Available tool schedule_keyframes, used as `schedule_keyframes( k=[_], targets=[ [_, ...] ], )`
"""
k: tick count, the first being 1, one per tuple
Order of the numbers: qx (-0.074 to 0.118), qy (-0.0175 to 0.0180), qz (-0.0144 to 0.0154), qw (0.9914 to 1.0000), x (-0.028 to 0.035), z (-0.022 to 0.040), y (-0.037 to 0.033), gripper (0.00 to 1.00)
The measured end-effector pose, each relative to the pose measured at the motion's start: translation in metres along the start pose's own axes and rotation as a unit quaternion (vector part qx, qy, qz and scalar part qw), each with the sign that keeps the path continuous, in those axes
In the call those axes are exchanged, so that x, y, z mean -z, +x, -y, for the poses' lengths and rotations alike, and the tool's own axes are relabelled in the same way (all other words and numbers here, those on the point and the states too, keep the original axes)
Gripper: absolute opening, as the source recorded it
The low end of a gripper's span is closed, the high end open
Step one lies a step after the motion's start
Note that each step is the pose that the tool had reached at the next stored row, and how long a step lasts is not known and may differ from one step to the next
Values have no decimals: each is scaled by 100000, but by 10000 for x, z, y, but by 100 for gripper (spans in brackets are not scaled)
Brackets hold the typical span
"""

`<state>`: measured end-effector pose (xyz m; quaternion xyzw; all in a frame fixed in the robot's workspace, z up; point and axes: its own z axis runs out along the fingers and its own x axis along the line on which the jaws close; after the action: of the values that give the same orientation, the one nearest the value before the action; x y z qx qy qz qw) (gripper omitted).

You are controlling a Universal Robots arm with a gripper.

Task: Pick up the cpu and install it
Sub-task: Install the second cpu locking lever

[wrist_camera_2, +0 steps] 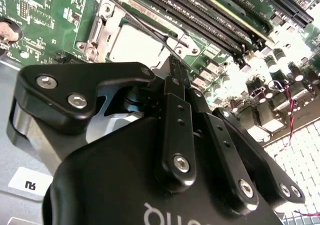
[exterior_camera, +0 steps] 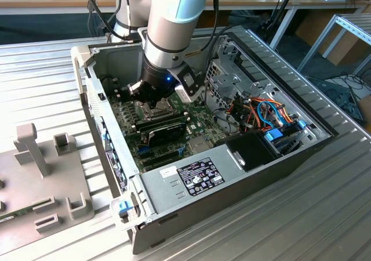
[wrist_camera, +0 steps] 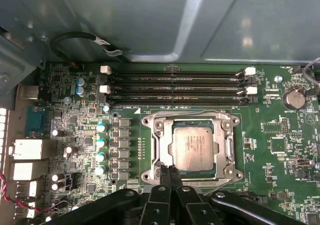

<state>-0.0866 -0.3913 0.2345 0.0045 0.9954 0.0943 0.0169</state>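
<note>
Reaching down into an open grey desktop computer case [exterior_camera: 243, 174], the silver-and-blue robot arm [exterior_camera: 174, 17] holds its black gripper [wrist_camera: 170, 171] low over the green motherboard [wrist_camera: 75, 115] — its two slim fingertips [wrist_camera: 165, 175] pressed together with no gap between them, pinching nothing. The small square cpu with a dull silver-grey metal top [wrist_camera: 194, 147] lies flat inside the silver metal socket frame [wrist_camera: 231, 146], and the closed fingertips sit at the frame's edge, just beside one corner of the chip. In the second wrist view the cpu [wrist_camera_2: 134, 46] shows pale beyond the fingertips [wrist_camera_2: 172, 65], within the frame [wrist_camera_2: 100, 30]. Long black memory slots [wrist_camera: 175, 87] run parallel alongside the socket. In the exterior view the case rests on a ribbed metal table [exterior_camera: 46, 69], with a grey fixture block [exterior_camera: 40, 180] at the exterior view's left.
</note>
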Motion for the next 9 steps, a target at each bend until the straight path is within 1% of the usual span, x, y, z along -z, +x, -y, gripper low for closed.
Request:
schedule_keyframes(
  k=[1, 3, 6, 9],
  targets=[
    [-2, -4, -1, 100000, 0, -1, -2, 11],
    [-3, -8, 2, 100000, -3, -9, -29, 11],
    [-2, 1, -24, 100000, -11, -38, -111, 11],
    [-24, -5, -78, 100000, -20, -62, -221, 11]
  ],
)
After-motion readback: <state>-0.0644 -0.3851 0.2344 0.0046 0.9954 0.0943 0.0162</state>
